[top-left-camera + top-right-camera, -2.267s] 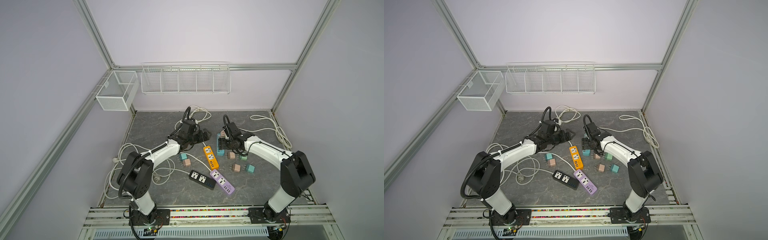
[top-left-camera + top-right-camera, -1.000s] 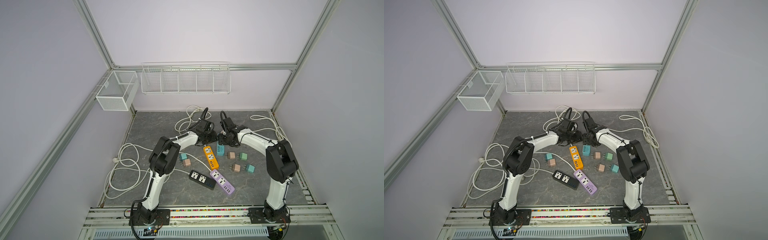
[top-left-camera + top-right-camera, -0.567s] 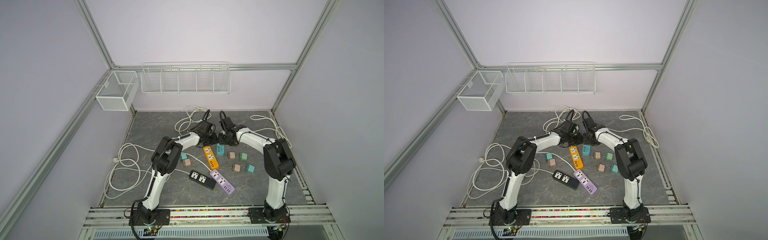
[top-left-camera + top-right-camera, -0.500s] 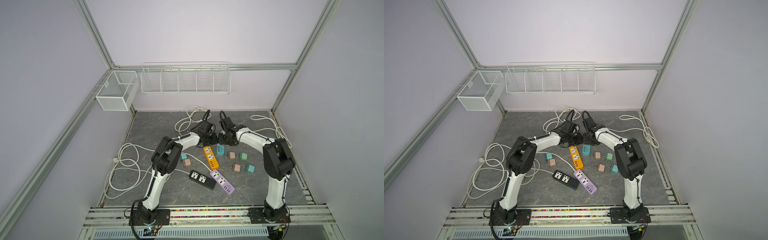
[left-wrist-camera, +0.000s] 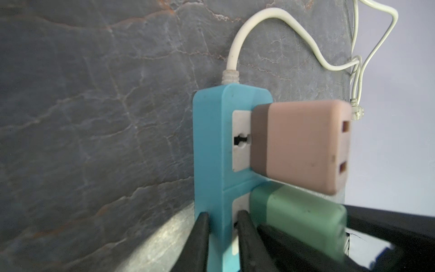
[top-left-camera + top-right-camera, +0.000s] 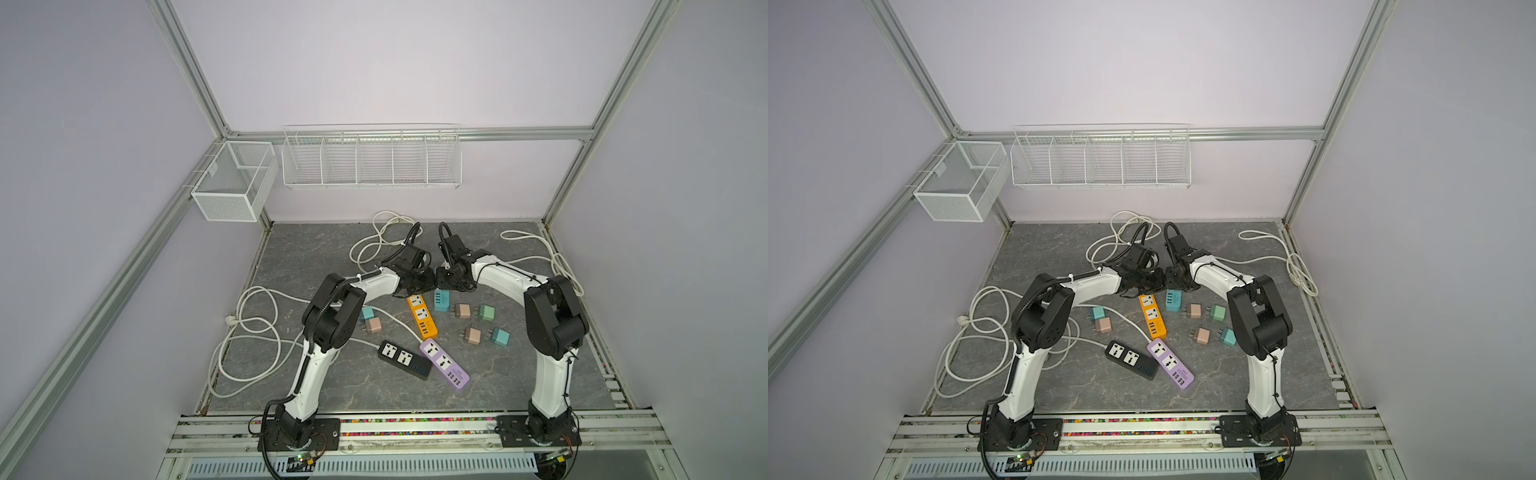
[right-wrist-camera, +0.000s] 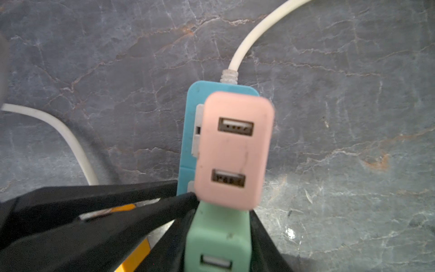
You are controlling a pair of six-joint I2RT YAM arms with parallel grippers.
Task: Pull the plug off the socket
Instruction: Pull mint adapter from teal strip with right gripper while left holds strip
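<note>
A blue socket (image 5: 209,150) strip with a white cord lies on the grey slab at the back middle. Two plugs are seated in it: a pink one (image 7: 235,150) and a green plug (image 7: 219,237) beside it. My left gripper (image 5: 222,235) is shut on the strip's middle, one finger on each side of its blue body. My right gripper (image 7: 220,237) is shut on the green plug, with black fingers (image 7: 261,235) flush against both its sides. In both top views the two grippers (image 6: 428,282) (image 6: 1173,282) meet tip to tip and hide the back part of the strip.
In front of the grippers lie an orange strip (image 6: 422,316), a black strip (image 6: 405,359), a purple strip (image 6: 444,369) and several loose coloured chargers (image 6: 472,334). White cables (image 6: 249,332) loop at the left, back and right. Wire baskets (image 6: 370,158) hang on the back wall.
Both grippers have come together at the back middle from positions further apart. Over the last second the arms have barely moved.
</note>
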